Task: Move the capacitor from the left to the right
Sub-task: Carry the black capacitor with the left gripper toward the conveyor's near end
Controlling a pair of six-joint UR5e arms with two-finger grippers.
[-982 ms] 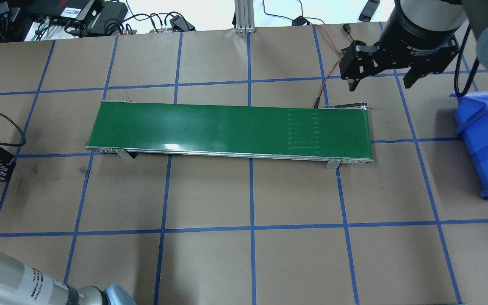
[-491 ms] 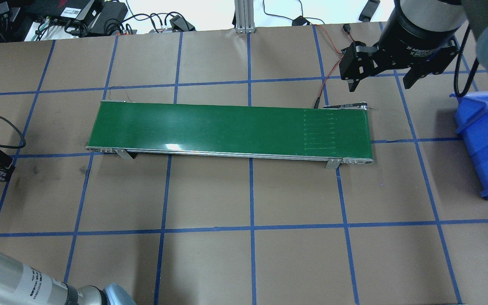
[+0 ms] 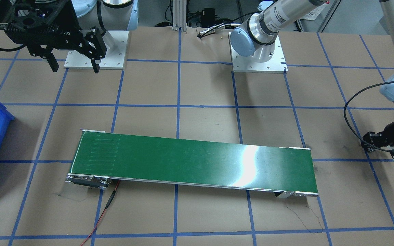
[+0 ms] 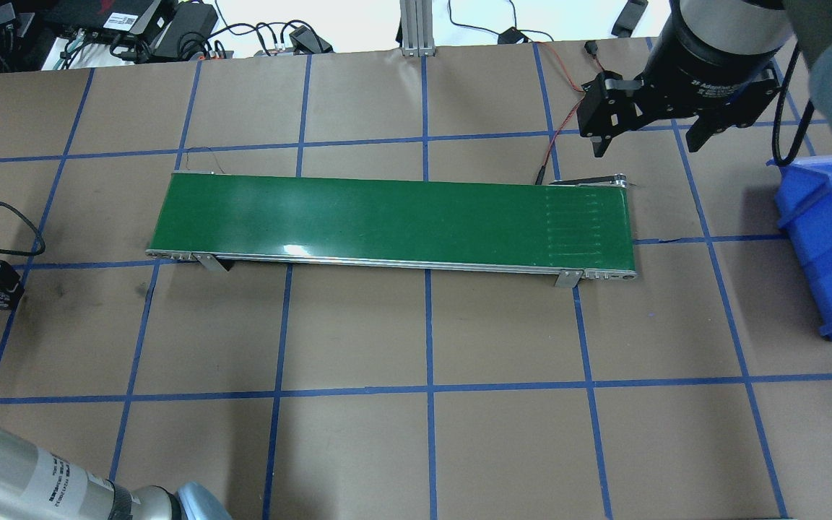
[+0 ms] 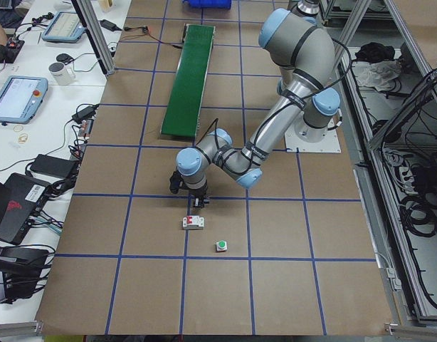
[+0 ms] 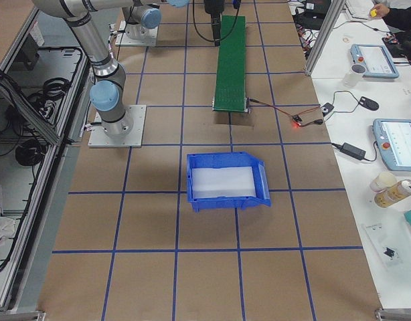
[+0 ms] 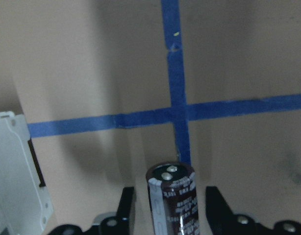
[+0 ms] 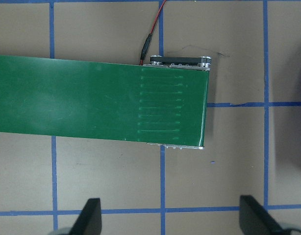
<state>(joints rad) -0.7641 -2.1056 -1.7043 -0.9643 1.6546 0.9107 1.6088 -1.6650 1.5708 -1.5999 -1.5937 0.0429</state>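
Exterior left | circuit breaker (image 5: 193, 223), push button (image 5: 221, 246) near left end effector (image 5: 198, 204)

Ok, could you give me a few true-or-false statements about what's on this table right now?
1. The capacitor lies on the belt. False: it lies between the left end effector's fingers.
2. The right end effector is open. True.
3. The right end effector grips the breaker. False: it is empty, and the breaker lies by the left end effector.
4. The belt carries nothing. True.
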